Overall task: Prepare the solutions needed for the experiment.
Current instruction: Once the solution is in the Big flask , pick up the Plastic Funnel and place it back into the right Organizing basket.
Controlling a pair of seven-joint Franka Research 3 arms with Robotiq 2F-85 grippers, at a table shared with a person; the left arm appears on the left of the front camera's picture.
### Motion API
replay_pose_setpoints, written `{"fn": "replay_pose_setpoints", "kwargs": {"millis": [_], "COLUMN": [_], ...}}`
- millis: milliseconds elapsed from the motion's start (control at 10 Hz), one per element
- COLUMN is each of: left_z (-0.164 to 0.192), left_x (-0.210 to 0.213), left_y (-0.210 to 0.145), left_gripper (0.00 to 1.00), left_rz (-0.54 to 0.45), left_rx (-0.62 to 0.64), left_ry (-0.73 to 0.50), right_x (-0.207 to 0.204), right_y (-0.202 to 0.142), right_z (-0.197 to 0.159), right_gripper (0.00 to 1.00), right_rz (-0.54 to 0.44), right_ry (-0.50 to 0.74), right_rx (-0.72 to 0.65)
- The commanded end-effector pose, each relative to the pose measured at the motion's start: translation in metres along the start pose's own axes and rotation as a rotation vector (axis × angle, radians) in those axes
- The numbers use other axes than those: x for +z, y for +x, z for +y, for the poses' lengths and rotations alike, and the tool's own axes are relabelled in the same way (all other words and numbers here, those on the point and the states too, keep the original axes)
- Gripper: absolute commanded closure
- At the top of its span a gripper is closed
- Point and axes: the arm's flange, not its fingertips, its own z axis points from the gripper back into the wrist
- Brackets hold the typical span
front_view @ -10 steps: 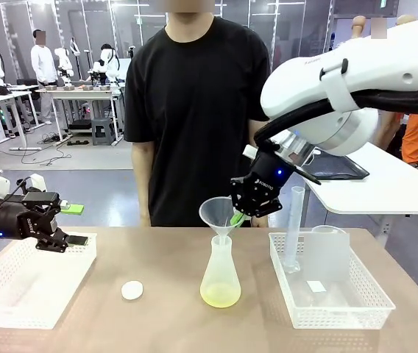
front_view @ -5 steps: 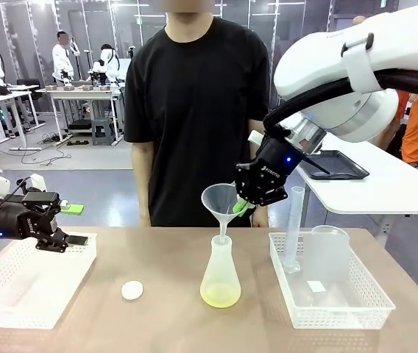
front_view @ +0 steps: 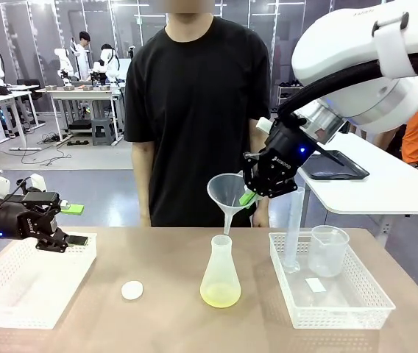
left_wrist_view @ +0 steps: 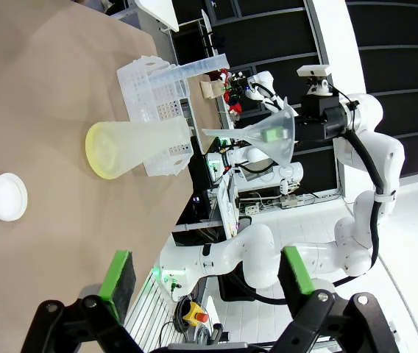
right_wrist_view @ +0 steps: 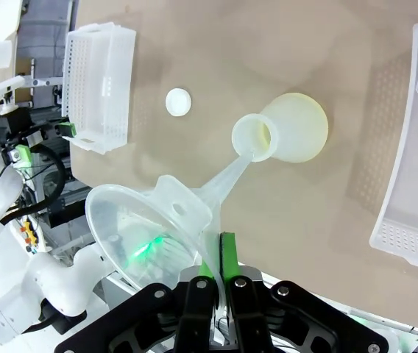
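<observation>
print: white lettering on both gripper bodies, too small to read for sure. no label on the conical flask.
right gripper clamped on the rim of a clear funnel, spout tip right over the flask mouth; contact can't be told.
the solutions: shallow pale yellow layer in the flask bottom, mid desk.
white cap lies on the desk left of the flask, apart from it.
left gripper jaws apart, nothing between, over the white mesh tray at the desk's left edge.
the second tray at the right edge carries a beaker and a graduated cylinder.
desk top is tan and matte. person in a black tee at the far edge; lab hall with more tables behind.
</observation>
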Motion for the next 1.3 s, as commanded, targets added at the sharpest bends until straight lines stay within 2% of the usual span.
{"fn": "replay_pose_setpoints", "kwargs": {"millis": [0, 300, 700, 1000, 1200], "left_z": [-0.002, -0.002, -0.002, -0.002, -0.002], "left_x": [0.0, 0.0, 0.0, 0.0, 0.0], "left_y": [0.001, 0.001, 0.001, 0.001, 0.001], "left_gripper": [0.0, 0.0, 0.0, 0.0, 0.0], "left_rz": [-0.001, -0.001, -0.001, -0.001, -0.001], "left_rx": [-0.013, -0.013, -0.013, -0.013, -0.013], "left_ry": [-0.005, -0.005, -0.005, -0.005, -0.005], "right_x": [0.003, 0.012, 0.019, 0.027, 0.029], "right_y": [-0.007, -0.004, 0.003, 0.022, 0.029], "right_z": [-0.006, -0.027, -0.098, -0.159, -0.187], "right_gripper": [1.0, 1.0, 1.0, 1.0, 1.0], "right_rz": [0.01, 0.039, 0.039, -0.016, 0.006], "right_ry": [0.018, 0.025, 0.024, -0.013, -0.021], "right_rx": [0.034, 0.052, 0.003, -0.067, -0.11]}}
